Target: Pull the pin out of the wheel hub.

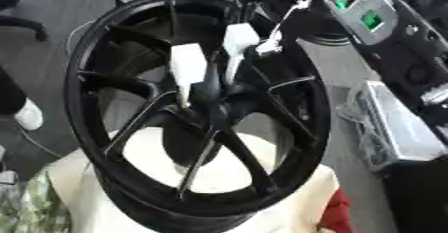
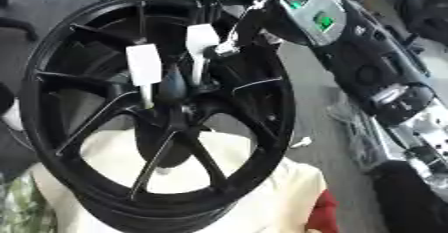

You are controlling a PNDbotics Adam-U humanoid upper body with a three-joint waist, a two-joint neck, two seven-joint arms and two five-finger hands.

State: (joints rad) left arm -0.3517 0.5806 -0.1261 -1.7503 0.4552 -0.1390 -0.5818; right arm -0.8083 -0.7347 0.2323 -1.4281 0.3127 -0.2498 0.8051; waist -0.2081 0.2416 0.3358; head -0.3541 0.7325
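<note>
The right hand (image 1: 229,52) reaches into the black spoked alloy wheel hub (image 1: 92,57), fingers (image 1: 187,64) open near a white pin (image 1: 185,98).

1. The wheel hub (image 1: 197,107) is seen as glossy black metal with smooth spokes.
2. The cloth (image 1: 289,202) beneath it is seen as cream and matt.
3. The right hand (image 1: 219,52) is seen with black and silver fingers, and polished silver metal is seen on its black arm (image 2: 367,62).
</note>
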